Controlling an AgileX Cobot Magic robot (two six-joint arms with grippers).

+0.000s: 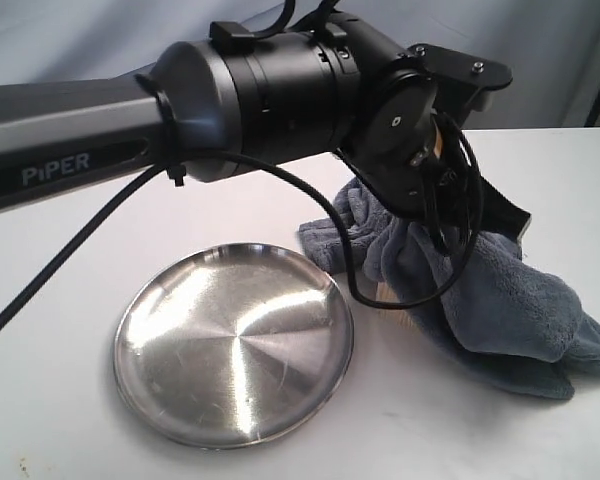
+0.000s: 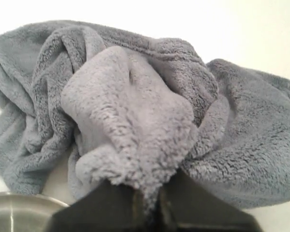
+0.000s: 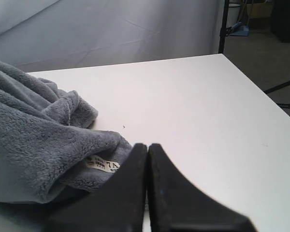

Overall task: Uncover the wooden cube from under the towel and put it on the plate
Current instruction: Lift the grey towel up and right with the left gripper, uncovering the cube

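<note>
The grey-blue towel (image 1: 500, 300) lies bunched to the right of the steel plate (image 1: 230, 345). My left gripper (image 2: 150, 200) is shut on a raised fold of the towel (image 2: 130, 121); in the exterior view its fingers are hidden behind the wrist. Under the lifted towel edge nearest the plate shows a pale tan sliver, seemingly a side of the wooden cube (image 1: 390, 298); the rest is covered. My right gripper (image 3: 147, 151) is shut with nothing between its fingers. It is held up at the towel's far side (image 1: 513, 220), beside the white label (image 3: 102, 164).
The left arm's thick black forearm (image 1: 260, 90) and its looping cable (image 1: 350, 250) span the exterior view above the plate. White tabletop (image 3: 193, 106) stretches beyond the towel to its far edge. The plate's rim (image 2: 19, 199) shows in the left wrist view.
</note>
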